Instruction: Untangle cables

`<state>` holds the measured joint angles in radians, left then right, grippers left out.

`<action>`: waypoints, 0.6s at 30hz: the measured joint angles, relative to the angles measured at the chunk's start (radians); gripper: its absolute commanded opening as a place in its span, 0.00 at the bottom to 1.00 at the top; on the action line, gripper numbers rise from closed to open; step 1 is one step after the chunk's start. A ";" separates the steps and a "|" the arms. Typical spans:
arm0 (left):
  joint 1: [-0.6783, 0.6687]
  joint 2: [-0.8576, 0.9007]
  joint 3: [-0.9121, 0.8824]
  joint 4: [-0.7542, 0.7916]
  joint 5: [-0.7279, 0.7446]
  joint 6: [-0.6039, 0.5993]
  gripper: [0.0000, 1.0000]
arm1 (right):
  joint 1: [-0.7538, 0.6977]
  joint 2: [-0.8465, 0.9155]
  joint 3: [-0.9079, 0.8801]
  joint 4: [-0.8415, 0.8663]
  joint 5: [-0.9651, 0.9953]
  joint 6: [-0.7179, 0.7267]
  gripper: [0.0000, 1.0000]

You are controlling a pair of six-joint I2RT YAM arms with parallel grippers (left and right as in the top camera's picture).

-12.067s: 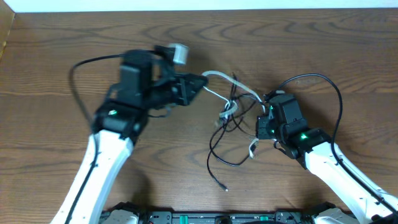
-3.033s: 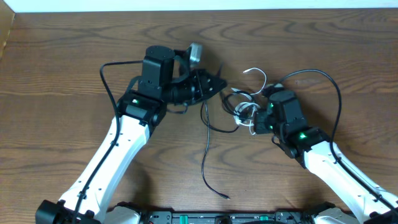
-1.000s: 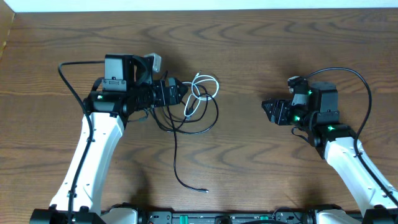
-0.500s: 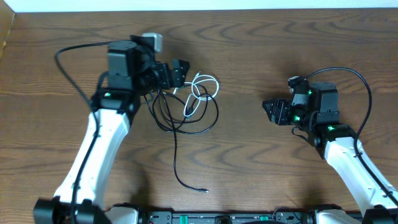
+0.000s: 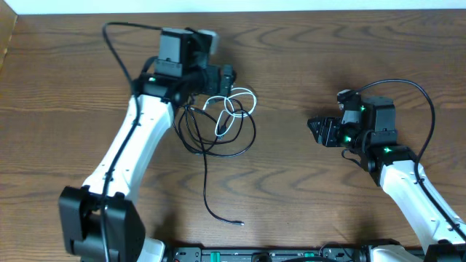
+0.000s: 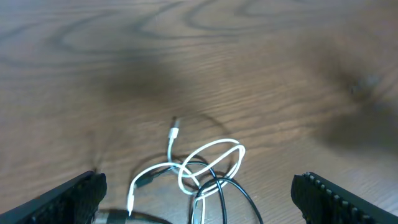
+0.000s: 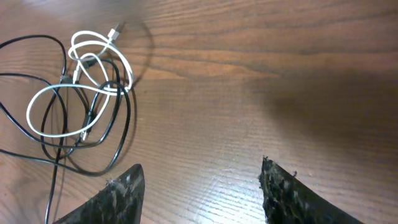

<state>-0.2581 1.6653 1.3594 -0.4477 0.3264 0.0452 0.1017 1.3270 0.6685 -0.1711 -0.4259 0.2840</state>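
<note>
The cables lie in one loose tangle on the wooden table left of centre. A short white cable [image 5: 239,102] loops over the black cables [image 5: 218,142], and one black end trails toward the near edge [image 5: 240,223]. My left gripper [image 5: 228,76] hovers open just beyond the tangle. In the left wrist view the white cable [image 6: 211,163] lies on the table between its wide-spread fingers [image 6: 68,199], untouched. My right gripper [image 5: 314,129] stands open and empty well to the right. In the right wrist view the tangle [image 7: 81,93] is far off at the upper left.
The table's far edge meets a white wall [image 5: 291,6] close behind the left gripper. The left arm's own thick black wire [image 5: 120,51] arcs over its wrist, and the right arm's [image 5: 419,94] over its own.
The left arm has swung its gripper from the tangle's left side toward the far edge, now just beyond the cables. The cables have shifted left and the right arm has moved away from them.
</note>
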 measured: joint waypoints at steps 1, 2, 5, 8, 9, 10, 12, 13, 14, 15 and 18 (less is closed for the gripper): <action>-0.013 0.021 0.001 0.000 -0.002 0.024 0.99 | 0.000 0.000 0.000 -0.004 0.000 0.000 0.56; -0.023 0.043 0.001 -0.002 -0.004 0.046 0.99 | 0.000 0.000 0.000 -0.006 0.000 0.000 0.56; -0.056 0.132 0.001 -0.008 -0.010 0.110 0.97 | 0.000 0.000 0.000 -0.008 0.001 0.000 0.56; -0.082 0.209 0.001 -0.013 -0.013 0.152 0.97 | 0.000 0.000 0.000 -0.008 0.004 0.000 0.56; -0.089 0.229 0.001 -0.012 -0.015 0.166 0.94 | 0.000 0.000 0.000 -0.008 0.004 0.000 0.56; -0.095 0.245 0.001 -0.010 -0.016 0.179 0.93 | 0.000 0.000 0.000 -0.009 0.004 0.000 0.56; -0.103 0.269 0.001 0.014 -0.024 0.196 0.92 | 0.000 0.000 0.000 -0.010 0.004 0.000 0.56; -0.104 0.278 0.001 0.031 -0.032 0.203 0.92 | 0.000 0.000 0.000 -0.010 0.004 0.000 0.56; -0.104 0.287 0.001 0.053 -0.043 0.208 0.91 | 0.000 0.000 0.000 -0.010 0.004 0.000 0.56; -0.104 0.296 0.001 0.075 -0.050 0.214 0.90 | 0.000 0.000 0.000 -0.010 0.005 0.000 0.56; -0.103 0.329 0.001 0.105 -0.071 0.222 0.82 | 0.000 0.000 0.000 -0.015 0.005 0.000 0.56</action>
<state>-0.3611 1.9942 1.3602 -0.3428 0.2558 0.2672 0.1017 1.3270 0.6685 -0.1864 -0.4213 0.2840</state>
